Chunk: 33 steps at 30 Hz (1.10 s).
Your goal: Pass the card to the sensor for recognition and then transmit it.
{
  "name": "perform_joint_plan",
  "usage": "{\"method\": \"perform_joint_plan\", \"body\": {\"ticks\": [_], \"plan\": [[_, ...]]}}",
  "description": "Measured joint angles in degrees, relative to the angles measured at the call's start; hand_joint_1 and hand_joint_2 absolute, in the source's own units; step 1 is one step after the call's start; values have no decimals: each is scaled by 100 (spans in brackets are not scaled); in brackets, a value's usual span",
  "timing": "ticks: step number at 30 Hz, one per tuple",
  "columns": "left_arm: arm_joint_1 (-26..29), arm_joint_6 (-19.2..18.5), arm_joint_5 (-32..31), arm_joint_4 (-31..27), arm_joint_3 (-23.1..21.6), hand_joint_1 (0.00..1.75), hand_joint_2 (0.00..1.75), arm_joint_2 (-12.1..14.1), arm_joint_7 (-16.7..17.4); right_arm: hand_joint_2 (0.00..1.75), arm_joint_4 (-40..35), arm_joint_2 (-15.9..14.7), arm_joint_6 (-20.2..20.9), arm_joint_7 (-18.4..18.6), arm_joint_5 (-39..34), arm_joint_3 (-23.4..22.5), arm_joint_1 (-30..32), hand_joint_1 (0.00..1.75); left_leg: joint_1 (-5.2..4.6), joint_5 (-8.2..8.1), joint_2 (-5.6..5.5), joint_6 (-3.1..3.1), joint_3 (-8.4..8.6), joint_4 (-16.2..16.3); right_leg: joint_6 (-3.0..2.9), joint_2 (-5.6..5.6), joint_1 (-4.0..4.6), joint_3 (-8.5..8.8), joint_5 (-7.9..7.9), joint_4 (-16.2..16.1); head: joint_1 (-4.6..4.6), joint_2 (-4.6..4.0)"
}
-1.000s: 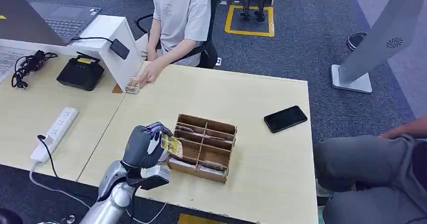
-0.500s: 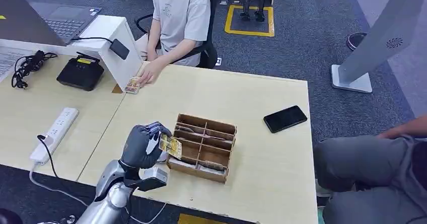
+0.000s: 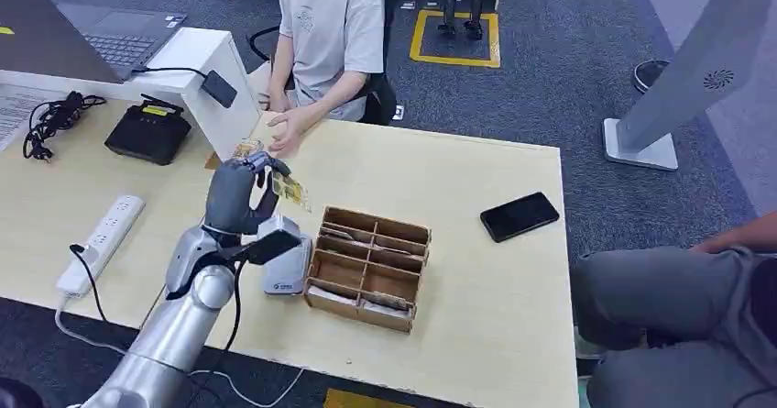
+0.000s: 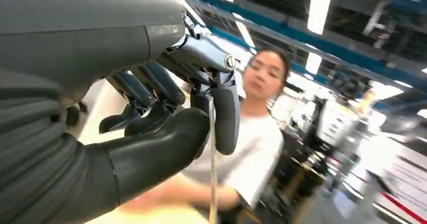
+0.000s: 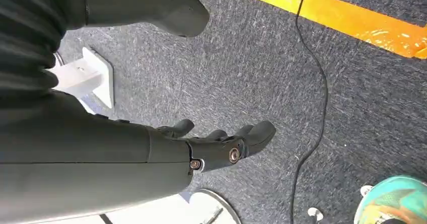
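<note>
Yellow card (image 3: 289, 188) sits pinched in the left hand (image 3: 235, 192), clamped edge-on between thumb and fingers (image 4: 225, 114) in the left wrist view. The hand is raised above the pale wood table (image 3: 476, 289), just beyond the white sensor (image 3: 284, 263) and on the side of it away from the cardboard box (image 3: 368, 268). The sensor stands on the table just beside the box's left wall. A person (image 3: 332, 32) sits at the table's far edge, beyond the sensor, with a hand (image 3: 286, 131) held over the table near the card, not touching it. A black phone (image 3: 519, 216) lies well to the right of the box. The right hand (image 5: 221, 143) hangs over grey carpet, its fingers slightly curled and apart, holding nothing.
</note>
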Motion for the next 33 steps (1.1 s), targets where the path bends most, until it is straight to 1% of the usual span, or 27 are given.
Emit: {"method": "perform_joint_plan", "body": {"ticks": [2, 5, 8, 11, 16, 19, 22, 27, 33], "plan": [[-281, 9, -31, 191, 94, 175, 175, 64, 15, 175, 0, 0, 9, 0, 7, 0, -3, 0, -1, 0, 7, 0, 4, 0, -6, 7, 0, -1, 4, 1, -2, 0], [-565, 53, -35, 467, 169, 175, 175, 105, 88, 175, 0, 0, 46, 2, 35, 4, -7, 0, 0, 1, 1, -2, -2, 0, -6, 1, 0, -5, 3, 0, 2, 0], [-897, 153, -202, 819, 276, 175, 175, 162, 243, 175, 0, 0, 75, 15, 50, 26, -18, 0, -1, 1, 4, -2, -3, 0, -6, 5, 0, -6, 4, 0, 0, 0], [-1335, 273, -481, 1368, 414, 175, 175, 286, 341, 175, 0, 0, 109, 53, 50, 79, -16, 0, -1, 1, 4, -2, -2, 0, -6, 4, 0, -7, 4, 0, -2, 0], [-1796, 507, -721, 2148, 573, 175, 175, 409, 354, 175, 0, 0, 153, 55, 50, 164, -20, 0, 0, 2, 4, -3, -2, 0, -6, 5, 0, -6, 4, 1, 0, 0], [-1935, 601, -880, 2428, 632, 175, 175, 442, 385, 175, 0, 0, 160, 57, 50, 175, -15, 0, 0, 2, 4, -3, -2, 0, -6, 5, 0, -7, 4, 1, 0, 0], [-2072, 817, -1213, 2695, 671, 175, 175, 492, 538, 175, 0, 0, 160, 50, 50, 232, -17, 0, 0, 2, 4, -3, -3, 0, -6, 6, 0, -7, 4, 1, 0, 0], [-2181, 905, -1298, 3011, 708, 175, 175, 557, 562, 175, 0, 0, 162, 33, 50, 289, -17, 0, -1, 2, 4, -3, -3, 0, -6, 5, 0, -7, 4, 0, -2, 0], [-2186, 951, -1307, 3194, 717, 175, 175, 557, 534, 175, 0, 0, 168, 35, 50, 308, -16, 0, -1, 2, 4, -3, -3, 0, -6, 5, 0, -7, 4, 0, -2, 0]]}}
